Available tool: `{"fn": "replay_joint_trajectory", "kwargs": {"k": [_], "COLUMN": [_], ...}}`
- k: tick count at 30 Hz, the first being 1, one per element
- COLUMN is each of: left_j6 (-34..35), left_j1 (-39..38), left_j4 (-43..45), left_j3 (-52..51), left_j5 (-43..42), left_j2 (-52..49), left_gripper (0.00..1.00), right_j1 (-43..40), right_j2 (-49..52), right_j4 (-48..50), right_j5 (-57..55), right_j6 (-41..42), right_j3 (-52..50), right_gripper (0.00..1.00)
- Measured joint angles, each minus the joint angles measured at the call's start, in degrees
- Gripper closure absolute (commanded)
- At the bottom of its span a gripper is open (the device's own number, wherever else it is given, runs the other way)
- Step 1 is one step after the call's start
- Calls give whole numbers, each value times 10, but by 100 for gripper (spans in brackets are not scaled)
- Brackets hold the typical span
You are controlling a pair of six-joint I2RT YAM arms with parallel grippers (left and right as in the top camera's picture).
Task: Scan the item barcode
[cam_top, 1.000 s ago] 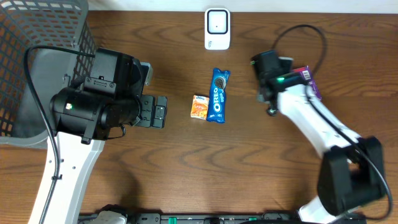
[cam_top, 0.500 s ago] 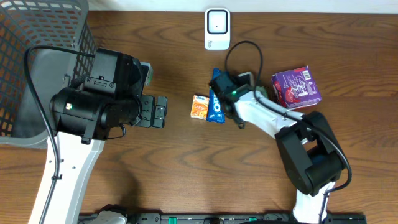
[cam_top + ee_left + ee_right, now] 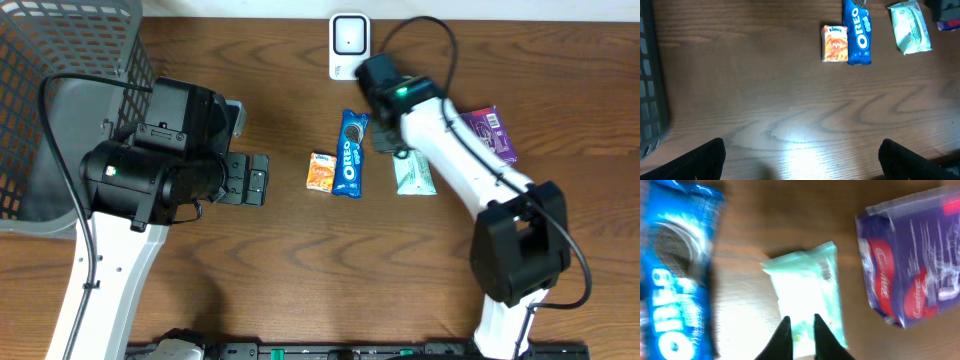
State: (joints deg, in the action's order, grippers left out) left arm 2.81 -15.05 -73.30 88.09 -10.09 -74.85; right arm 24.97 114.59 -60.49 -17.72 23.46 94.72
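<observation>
The fingers [image 3: 781, 337] of the right gripper [image 3: 801, 322] are sitting almost together over the near end of the pale green packet [image 3: 807, 287]. We cannot tell whether they are nipping its wrapper. The left gripper [image 3: 801, 145] is hanging spread wide above bare wood, holding nothing.

We are judging the scan as not yet done: the packet is lying flat beside the Oreo pack [image 3: 351, 153], short of the white scanner [image 3: 349, 45] at the far edge. The packet has already been moved to this spot. The small orange pack [image 3: 321, 171] and the purple box [image 3: 493, 132] are resting untouched.

The table [image 3: 250, 260] is showing dark, glossy wood grain that is catching glare. A grey mesh basket [image 3: 60, 60] is standing at the left. We are seeing little else of the room.
</observation>
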Motion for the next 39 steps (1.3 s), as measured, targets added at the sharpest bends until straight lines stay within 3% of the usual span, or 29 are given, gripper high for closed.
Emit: {"fn": "replay_joint_trajectory", "kwargs": {"k": [4, 12, 25, 32, 36, 39], "left_j6": [0, 0, 0, 0, 0, 0], "left_j1": [0, 0, 0, 0, 0, 0], "left_j4": [0, 0, 0, 0, 0, 0], "left_j3": [0, 0, 0, 0, 0, 0], "left_j5": [0, 0, 0, 0, 0, 0], "left_j2": [0, 0, 0, 0, 0, 0], "left_gripper": [2, 2, 2, 2, 2, 2], "right_j1": [-45, -58, -55, -82, -110, -121], "right_j2": [0, 0, -5, -3, -3, -3], "right_j4": [-6, 115, 295, 160, 92, 62], "right_j5": [67, 124, 137, 126, 131, 132], "right_j6": [-2, -1, 22, 20, 2, -21], "right_j3": [-37, -167, -213, -128, -75, -71], "right_gripper": [99, 99, 98, 99, 94, 99]}}
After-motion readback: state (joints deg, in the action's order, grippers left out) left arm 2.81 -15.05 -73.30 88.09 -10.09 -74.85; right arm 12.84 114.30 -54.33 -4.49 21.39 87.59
